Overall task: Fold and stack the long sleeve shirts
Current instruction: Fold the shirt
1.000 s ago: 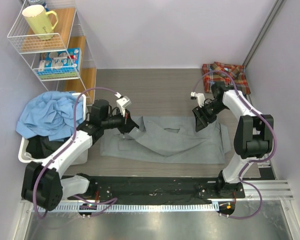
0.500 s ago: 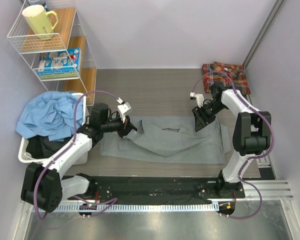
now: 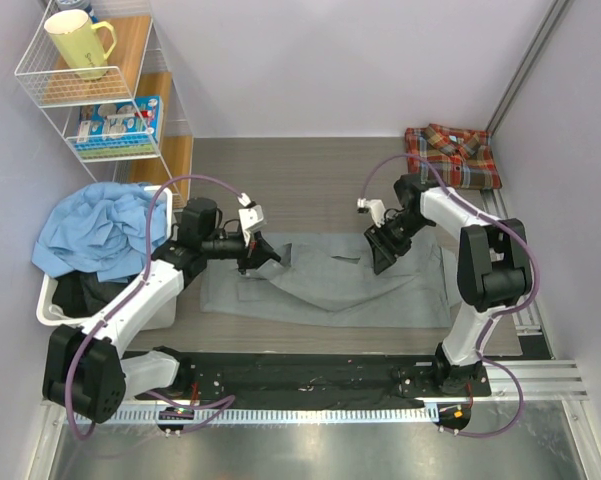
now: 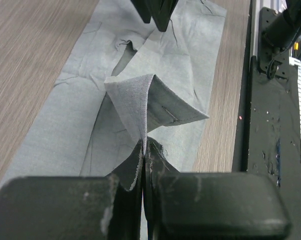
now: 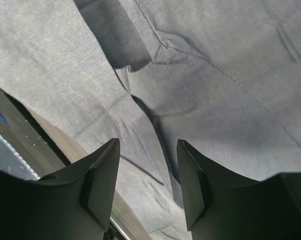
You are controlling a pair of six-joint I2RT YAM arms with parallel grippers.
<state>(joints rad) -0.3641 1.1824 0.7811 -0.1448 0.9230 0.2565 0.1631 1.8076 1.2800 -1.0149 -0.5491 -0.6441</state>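
Stretching left to right across the table (image 3: 310, 165), the creased grey shirt (image 3: 330, 295) lay flat before both arms; the folded plaid shirt (image 3: 452, 155) sat at the far right corner; the left tool (image 3: 263, 252) pinched a lifted grey flap; the right tool (image 3: 380, 255) hung half-open over the cloth, gripping nothing.

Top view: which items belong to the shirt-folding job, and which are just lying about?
Job in hand:
grey shirt, spread on the table
plaid shirt, far right corner
left gripper, shut on the grey cloth
right gripper, open over the grey shirt

Lying about:
blue cloth heaped on the white bin
yellow mug and printed box on the wire shelf
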